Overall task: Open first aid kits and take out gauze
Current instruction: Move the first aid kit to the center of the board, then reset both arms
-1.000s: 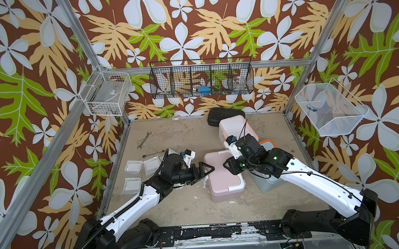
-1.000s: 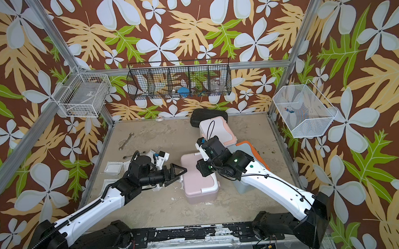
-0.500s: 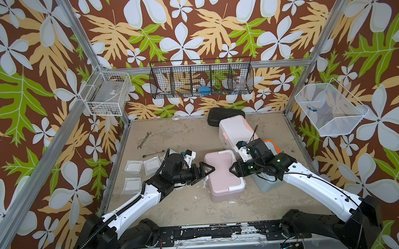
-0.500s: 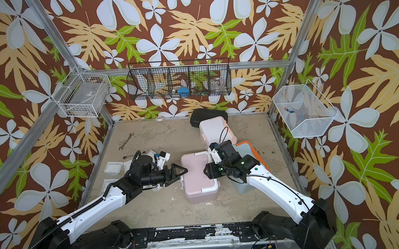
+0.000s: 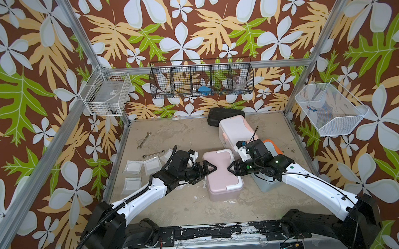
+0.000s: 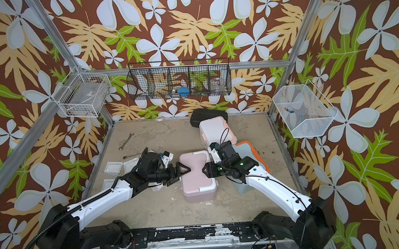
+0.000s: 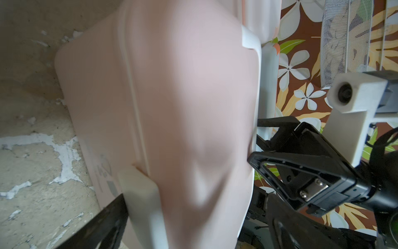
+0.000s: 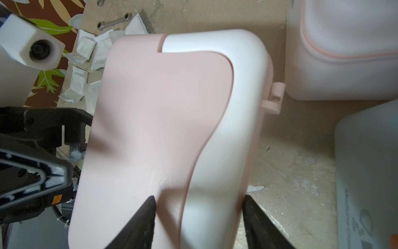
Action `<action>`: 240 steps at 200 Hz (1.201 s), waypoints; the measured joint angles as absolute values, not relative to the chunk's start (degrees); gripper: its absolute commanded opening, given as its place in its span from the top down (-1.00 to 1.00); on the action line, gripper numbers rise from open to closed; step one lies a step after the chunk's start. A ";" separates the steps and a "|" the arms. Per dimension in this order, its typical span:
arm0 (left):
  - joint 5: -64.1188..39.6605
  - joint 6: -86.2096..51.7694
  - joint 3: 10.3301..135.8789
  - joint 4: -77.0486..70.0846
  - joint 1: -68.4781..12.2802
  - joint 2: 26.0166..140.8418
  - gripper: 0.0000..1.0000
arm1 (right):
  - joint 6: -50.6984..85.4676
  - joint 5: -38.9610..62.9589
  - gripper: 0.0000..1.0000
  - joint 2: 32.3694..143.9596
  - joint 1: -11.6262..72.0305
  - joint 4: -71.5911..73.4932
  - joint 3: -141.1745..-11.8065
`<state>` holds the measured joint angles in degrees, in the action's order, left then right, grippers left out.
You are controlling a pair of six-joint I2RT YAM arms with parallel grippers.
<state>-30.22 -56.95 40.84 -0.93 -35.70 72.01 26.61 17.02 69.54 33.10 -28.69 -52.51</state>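
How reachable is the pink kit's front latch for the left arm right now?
Probably yes: the left claw is open beside the pink kit, one finger near the white latch, nothing between them; the right claw is on the opposite side.

Gauze [image 5: 133,166] left of front kit [image 5: 221,176] — case [image 5: 217,114] behind.

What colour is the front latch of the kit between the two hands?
White latch on a pink lid; left wrist view shows it best.

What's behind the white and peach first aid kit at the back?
A flat black case lies behind the white and peach kit; the kit covers the case's near edge, hiding that part.
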 measured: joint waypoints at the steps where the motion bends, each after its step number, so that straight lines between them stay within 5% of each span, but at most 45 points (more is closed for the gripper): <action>1: -30.09 -56.93 40.99 -0.80 -35.70 72.14 -0.98 | 26.65 16.97 -0.25 69.58 33.10 -28.62 -52.53; 100: -25.82 -49.39 53.10 1.34 -26.41 85.49 -0.96 | 27.46 13.74 -0.29 84.68 33.01 -18.74 -61.73; 133: -25.67 -46.72 55.64 2.63 -23.14 86.21 -0.99 | 25.50 13.04 -0.55 88.49 32.97 -16.12 -64.93; 176: -19.94 -41.34 58.57 5.96 -22.20 77.14 -0.99 | 21.65 6.20 -0.99 77.08 33.12 -18.52 -61.28; 240: 8.78 -33.61 49.30 10.66 -22.17 55.92 -0.99 | 13.82 -13.30 -0.99 54.37 31.38 -9.96 -48.05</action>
<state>8.78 -33.61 49.30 10.66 -22.17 55.92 13.82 -13.30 54.37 31.38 -9.96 -48.05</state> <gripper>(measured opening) 0.996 0.998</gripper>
